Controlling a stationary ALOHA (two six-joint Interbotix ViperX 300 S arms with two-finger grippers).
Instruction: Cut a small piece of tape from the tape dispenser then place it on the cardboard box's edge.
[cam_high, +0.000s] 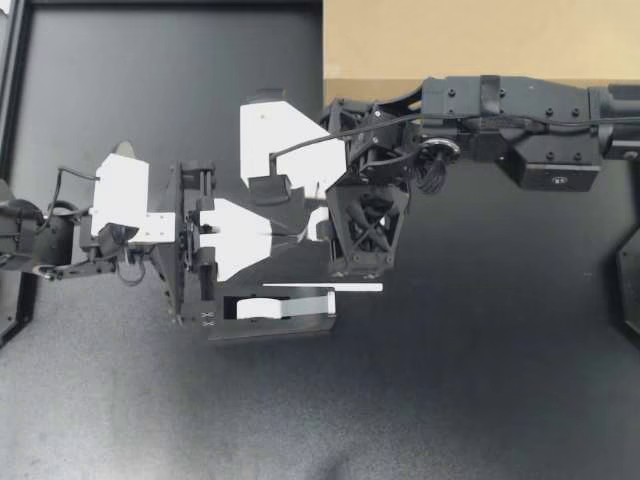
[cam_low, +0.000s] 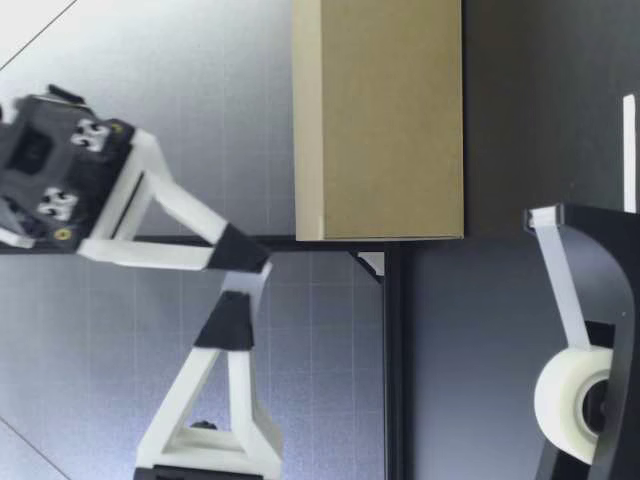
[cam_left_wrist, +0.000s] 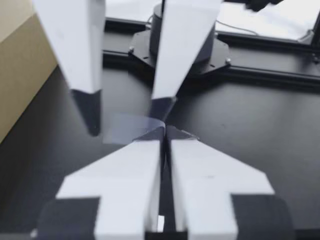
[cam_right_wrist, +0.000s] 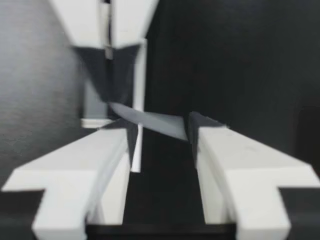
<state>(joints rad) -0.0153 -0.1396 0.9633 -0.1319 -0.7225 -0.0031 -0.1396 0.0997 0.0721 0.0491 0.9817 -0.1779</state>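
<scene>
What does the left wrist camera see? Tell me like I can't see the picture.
My left gripper, fingers shut, pinches a small clear piece of tape at its tips above the black table. My right gripper points in from ahead with its fingers open around the tape, and the cardboard box stands off to one side.

Top cam looks down, low cam across table (cam_high: 450, 400); both see cardboard box (cam_high: 480, 40).

Black arms (cam_high: 520, 115), black cable (cam_high: 310, 143); left tool (cam_high: 287, 236), right tool (cam_high: 305, 210): white fingers (cam_high: 235, 250), black tips.
</scene>
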